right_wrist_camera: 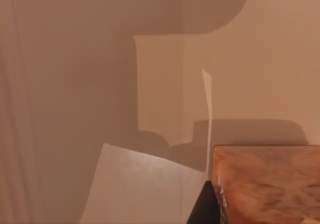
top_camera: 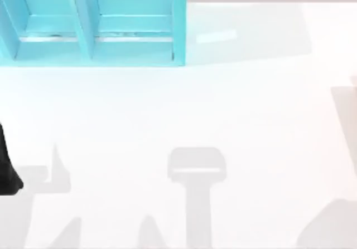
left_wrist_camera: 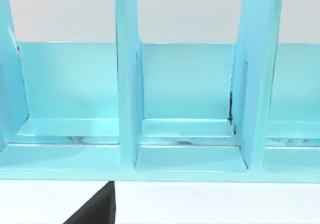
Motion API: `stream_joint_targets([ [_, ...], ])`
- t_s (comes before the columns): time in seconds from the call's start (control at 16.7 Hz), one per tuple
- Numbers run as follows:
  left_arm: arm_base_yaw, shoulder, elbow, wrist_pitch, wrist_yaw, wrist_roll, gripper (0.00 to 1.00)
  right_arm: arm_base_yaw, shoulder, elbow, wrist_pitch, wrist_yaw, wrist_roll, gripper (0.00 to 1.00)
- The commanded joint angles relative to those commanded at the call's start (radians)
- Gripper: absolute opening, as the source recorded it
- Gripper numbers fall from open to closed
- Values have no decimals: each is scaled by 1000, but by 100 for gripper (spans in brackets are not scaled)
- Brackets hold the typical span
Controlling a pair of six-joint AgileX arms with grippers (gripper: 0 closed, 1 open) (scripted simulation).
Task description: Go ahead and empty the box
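Note:
In the right wrist view I look into the box, with a tan cardboard wall at the left. An orange-brown patterned item lies in it, and a white sheet rests beside that item. A dark part of my right gripper sits right against the patterned item's left edge. My left arm is at the table's left edge. A dark part of my left gripper hangs low in front of the cyan shelf.
A cyan shelf unit with open compartments stands at the back left of the white table; its dividers face the left wrist camera. Shadows of the arms fall across the table's front.

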State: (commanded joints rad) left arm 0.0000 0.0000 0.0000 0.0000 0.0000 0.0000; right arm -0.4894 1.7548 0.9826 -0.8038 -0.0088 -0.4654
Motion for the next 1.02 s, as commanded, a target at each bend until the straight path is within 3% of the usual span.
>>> stream_joint_targets([
  [0.3, 0, 0, 0, 0, 0, 0, 100, 1, -38, 35, -37, 7, 10, 0],
  [0.66, 0, 0, 0, 0, 0, 0, 100, 5, -204, 281, -326, 21, 27, 0],
  [1.02, 0, 0, 0, 0, 0, 0, 100, -2, -157, 391, -528, 3, 1, 0],
])
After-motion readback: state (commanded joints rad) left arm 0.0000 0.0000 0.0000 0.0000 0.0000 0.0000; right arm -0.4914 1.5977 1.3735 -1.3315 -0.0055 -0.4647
